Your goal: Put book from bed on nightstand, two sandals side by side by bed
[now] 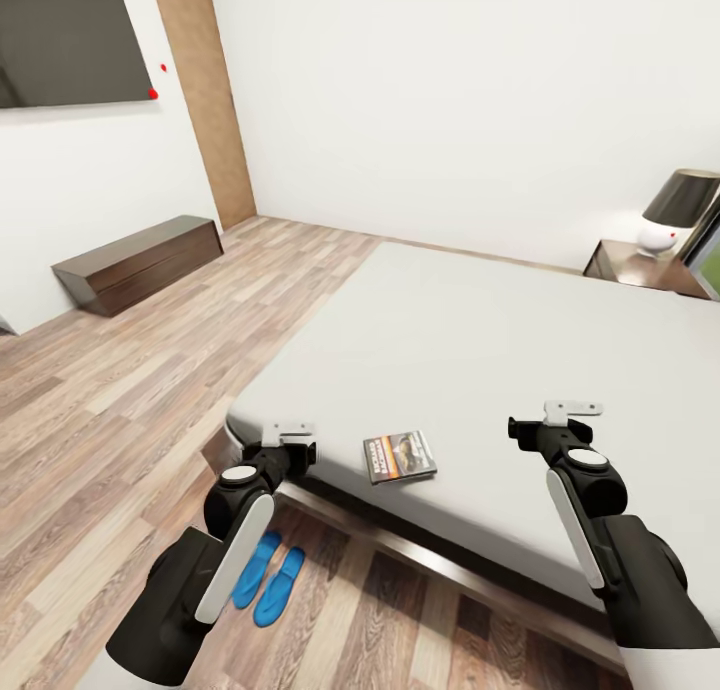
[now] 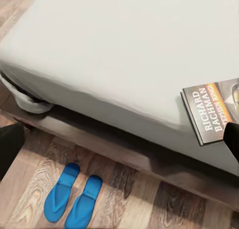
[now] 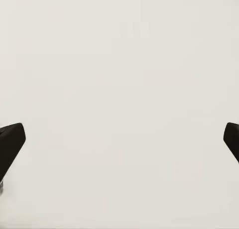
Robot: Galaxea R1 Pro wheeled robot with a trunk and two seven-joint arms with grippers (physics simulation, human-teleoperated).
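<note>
While both arms reach forward over the near edge of the bed point(image 1: 480, 340), the book point(image 1: 399, 456) lies flat on the light-grey mattress close to that edge, between the two arms and touching neither. Its cover faces up, and in the left wrist view the book point(image 2: 214, 109) shows its lettered front, just short of the mattress edge. The left tool point(image 1: 288, 438) hovers above the near left corner of the bed; its fingers stand spread with nothing between them. The right tool point(image 1: 570, 415) hangs over bare mattress to the right of the book, and the right wrist view shows its dark fingertips point(image 3: 11, 142) wide apart, empty. On the wood-plank floor point(image 1: 120, 410), the two blue sandals point(image 1: 268, 575) lie side by side, just beside the bed's dark frame, near its left corner. Far right, the nightstand point(image 1: 645, 267) carries a lamp point(image 1: 675, 210). A long low bench point(image 1: 140, 262) stands against the far left wall.
</note>
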